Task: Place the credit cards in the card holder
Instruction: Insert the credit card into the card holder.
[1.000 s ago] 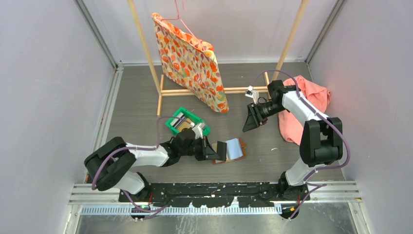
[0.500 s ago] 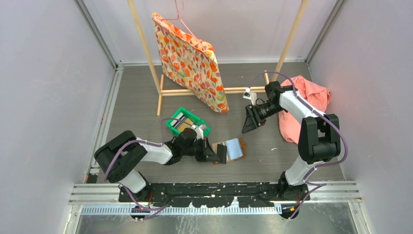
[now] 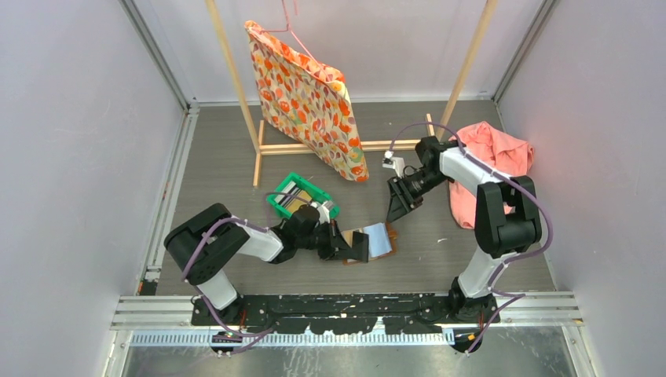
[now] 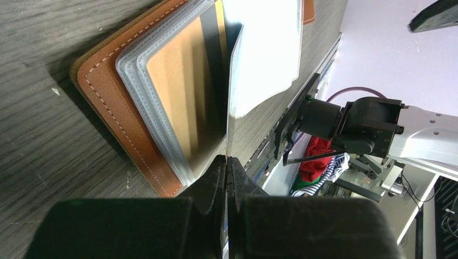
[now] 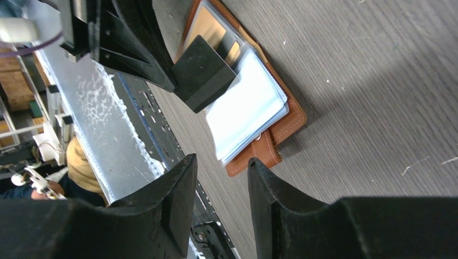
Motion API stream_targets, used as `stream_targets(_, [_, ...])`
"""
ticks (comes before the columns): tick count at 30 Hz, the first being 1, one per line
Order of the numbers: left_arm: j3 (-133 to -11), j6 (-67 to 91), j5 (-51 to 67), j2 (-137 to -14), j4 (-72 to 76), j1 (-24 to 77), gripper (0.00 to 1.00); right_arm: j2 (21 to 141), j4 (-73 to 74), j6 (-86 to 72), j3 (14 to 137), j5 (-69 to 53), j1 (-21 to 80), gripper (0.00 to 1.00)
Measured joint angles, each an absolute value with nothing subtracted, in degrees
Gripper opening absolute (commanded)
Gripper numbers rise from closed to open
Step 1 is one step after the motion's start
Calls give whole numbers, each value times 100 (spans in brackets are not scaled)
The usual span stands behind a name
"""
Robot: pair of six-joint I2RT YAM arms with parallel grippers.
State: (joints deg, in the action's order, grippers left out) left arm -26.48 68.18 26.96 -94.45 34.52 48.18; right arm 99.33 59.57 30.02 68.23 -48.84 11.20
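The card holder (image 3: 389,234) lies open on the table, brown leather (image 4: 108,102) with clear sleeves (image 5: 248,108) fanned up. My left gripper (image 3: 357,245) is shut on a thin credit card (image 4: 228,102), seen edge-on in the left wrist view. The card's far end sits among the sleeves, over a tan pocket. My right gripper (image 3: 395,208) hangs open and holds nothing, just up and right of the card holder (image 5: 286,127). More credit cards (image 3: 292,192) lie in a green bin.
The green bin (image 3: 316,206) stands just up-left of the card holder, beside my left forearm. A wooden rack with a floral bag (image 3: 310,94) stands at the back. A pink cloth (image 3: 491,157) lies at the right, by my right arm.
My right gripper has come down and to the left, closer to the card holder. My left arm's elbow has swung in, while its gripper stays at the card holder with the card.
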Motion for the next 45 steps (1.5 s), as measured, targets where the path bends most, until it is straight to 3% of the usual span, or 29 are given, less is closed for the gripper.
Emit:
stream_targets(10, [-2648,7052,2665,-9461,3446,4788,1,10267,5800,2974,6744,-3986,1638,43])
stream_targets(19, [-2705,7166,2536,-9494,3433,4788,1,10420,5747,2956,6726,-3566,1852,35])
stream_targets(45, [-2952,7159,2093,-9741,3426,5011,0,10744,5752,2825,6726,-3238,2095,34])
